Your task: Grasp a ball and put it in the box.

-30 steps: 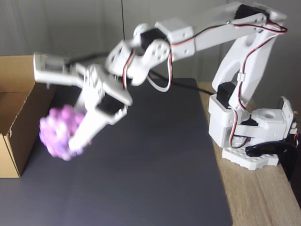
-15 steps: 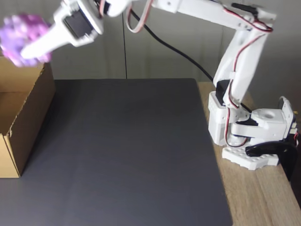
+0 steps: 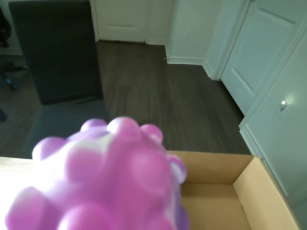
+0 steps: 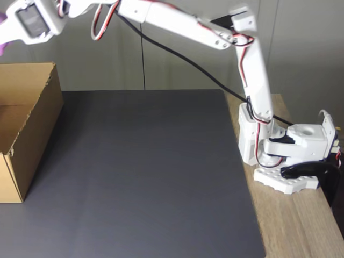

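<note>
The knobbly pink, purple and white ball (image 3: pixel 103 182) looms close in the lower left of the wrist view, held in the air above the near edge of the open brown cardboard box (image 3: pixel 216 168). In the fixed view the arm stretches high to the upper left, and my gripper (image 4: pixel 4 33) runs off the frame's left edge above the box (image 4: pixel 33 121). A purple sliver of the ball (image 4: pixel 1 19) shows at that edge. The gripper is shut on the ball; its fingertips are hidden.
A dark mat (image 4: pixel 145 172) covers the table's middle, with bare wood (image 4: pixel 301 226) on the right where the arm's base (image 4: pixel 285 156) is clamped. Beyond the box, the wrist view shows dark floor (image 3: pixel 144 81) and white doors (image 3: pixel 259 57).
The arm has lifted the ball from just above the mat beside the box, swung it up and left, and now carries it over the box, nearly out of the fixed view.
</note>
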Available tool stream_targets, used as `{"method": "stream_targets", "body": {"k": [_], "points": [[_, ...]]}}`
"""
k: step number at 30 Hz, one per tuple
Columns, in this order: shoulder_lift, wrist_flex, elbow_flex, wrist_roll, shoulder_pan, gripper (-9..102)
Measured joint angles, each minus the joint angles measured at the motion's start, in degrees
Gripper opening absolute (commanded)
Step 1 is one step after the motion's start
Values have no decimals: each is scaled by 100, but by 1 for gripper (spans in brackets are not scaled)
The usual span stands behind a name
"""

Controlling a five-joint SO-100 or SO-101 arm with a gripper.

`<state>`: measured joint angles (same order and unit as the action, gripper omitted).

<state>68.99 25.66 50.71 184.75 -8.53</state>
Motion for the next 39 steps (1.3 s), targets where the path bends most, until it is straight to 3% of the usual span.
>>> {"method": "stream_targets", "body": {"k": [8, 17, 27, 39], "points": [[-984, -940, -264, 26, -299, 15], [-2663, -817, -2109, 26, -747, 15], [-2953, -791, -2276, 141, -835, 33], [-2944, -791, -2276, 185, -844, 39]]}}
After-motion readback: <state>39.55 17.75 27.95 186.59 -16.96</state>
